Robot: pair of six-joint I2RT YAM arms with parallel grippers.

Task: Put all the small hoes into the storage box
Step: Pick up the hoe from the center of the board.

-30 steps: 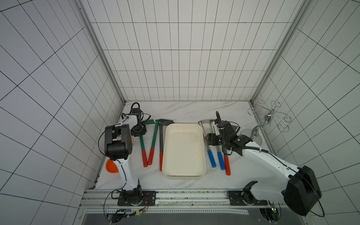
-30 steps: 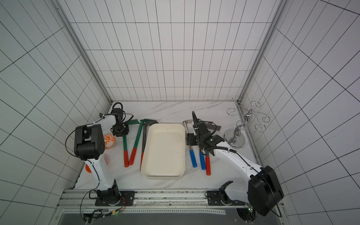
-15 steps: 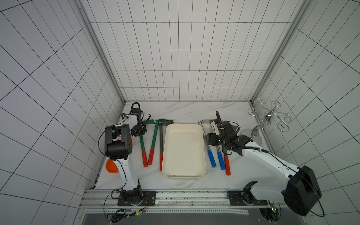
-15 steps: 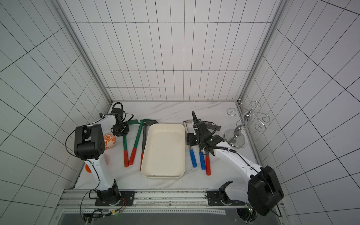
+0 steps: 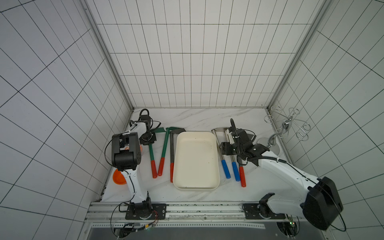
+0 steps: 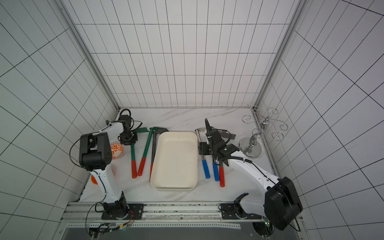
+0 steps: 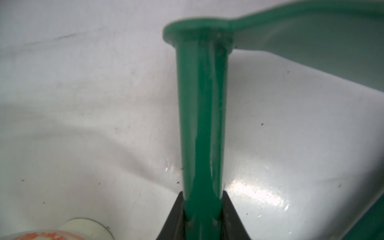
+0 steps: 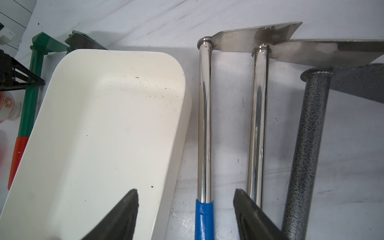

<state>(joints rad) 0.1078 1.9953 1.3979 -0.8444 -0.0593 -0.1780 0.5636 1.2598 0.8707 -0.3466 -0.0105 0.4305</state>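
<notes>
The cream-white storage box [image 5: 196, 162] [image 6: 174, 162] lies empty mid-table. Three small hoes lie on each side of it. My left gripper [image 7: 202, 207] [image 5: 148, 138] is shut on the shaft of the leftmost green hoe [image 7: 201, 104] [image 5: 151, 153], close below its blade; the hoe rests on the table. My right gripper [image 8: 186, 192] [image 5: 225, 148] is open and straddles the chrome hoe with a blue grip [image 8: 204, 124] [image 5: 223, 162] nearest the box. One of its fingers hangs over the box rim; the other sits between the two chrome shafts.
A second green hoe [image 5: 164, 151] and a dark grey one [image 5: 171, 153] lie left of the box. Another chrome hoe [image 5: 233, 166] and a speckled red-gripped one [image 5: 242, 176] lie right. A chrome wire stand [image 6: 251, 148], a patterned cup [image 6: 116, 151] and an orange bowl [image 5: 118, 177] stand near the walls.
My left jaws have drawn in onto the green shaft. Both arms and all the hoes stay where they were.
</notes>
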